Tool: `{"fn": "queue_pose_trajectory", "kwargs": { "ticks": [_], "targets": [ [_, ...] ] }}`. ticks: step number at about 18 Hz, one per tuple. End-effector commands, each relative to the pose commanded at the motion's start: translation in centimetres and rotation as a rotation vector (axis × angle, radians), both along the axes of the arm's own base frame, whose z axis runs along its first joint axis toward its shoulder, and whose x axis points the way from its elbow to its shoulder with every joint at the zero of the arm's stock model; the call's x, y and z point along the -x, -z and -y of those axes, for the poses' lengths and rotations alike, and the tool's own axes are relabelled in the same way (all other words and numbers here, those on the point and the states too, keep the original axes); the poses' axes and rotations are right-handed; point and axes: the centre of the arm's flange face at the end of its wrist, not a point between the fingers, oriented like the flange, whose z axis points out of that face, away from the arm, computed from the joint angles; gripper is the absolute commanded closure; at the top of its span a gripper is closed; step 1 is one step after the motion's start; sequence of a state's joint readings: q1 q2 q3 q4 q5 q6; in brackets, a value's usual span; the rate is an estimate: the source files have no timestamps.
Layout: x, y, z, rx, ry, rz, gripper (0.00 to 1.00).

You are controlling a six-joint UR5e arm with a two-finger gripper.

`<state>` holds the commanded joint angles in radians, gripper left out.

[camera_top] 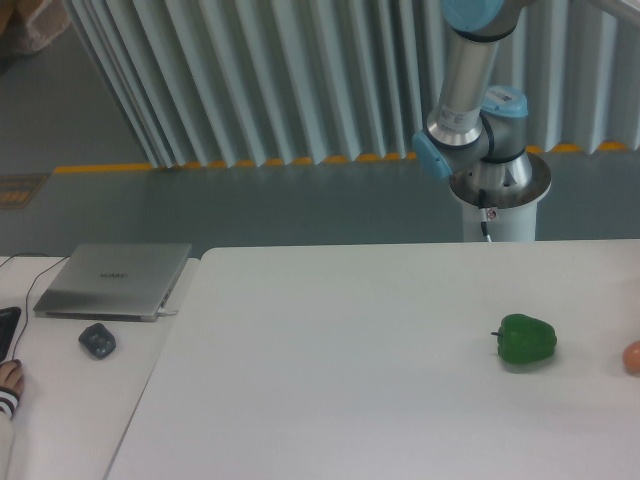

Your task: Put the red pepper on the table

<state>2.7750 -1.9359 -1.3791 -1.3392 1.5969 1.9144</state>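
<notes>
The red pepper is out of view. The white table (330, 350) fills the lower middle and right of the camera view. Only the arm's base and lower joints (470, 120) show at the back right, behind the table's far edge. The gripper is out of the frame, so I cannot see whether it holds anything.
A green bell pepper (526, 339) lies on the table at the right. A pale orange-pink fruit (632, 357) is cut off by the right edge. On the adjoining desk at the left are a closed grey laptop (115, 280), a mouse (97, 340) and a person's hand (8, 385).
</notes>
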Motion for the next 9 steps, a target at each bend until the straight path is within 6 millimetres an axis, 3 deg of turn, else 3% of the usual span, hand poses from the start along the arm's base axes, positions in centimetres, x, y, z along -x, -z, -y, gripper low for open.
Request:
{"fn": "queue_pose_trajectory", "kwargs": {
  "ticks": [9],
  "targets": [
    [-0.57,-0.39,-0.44,-0.002,-0.002,-0.023,0.0]
  ]
}}
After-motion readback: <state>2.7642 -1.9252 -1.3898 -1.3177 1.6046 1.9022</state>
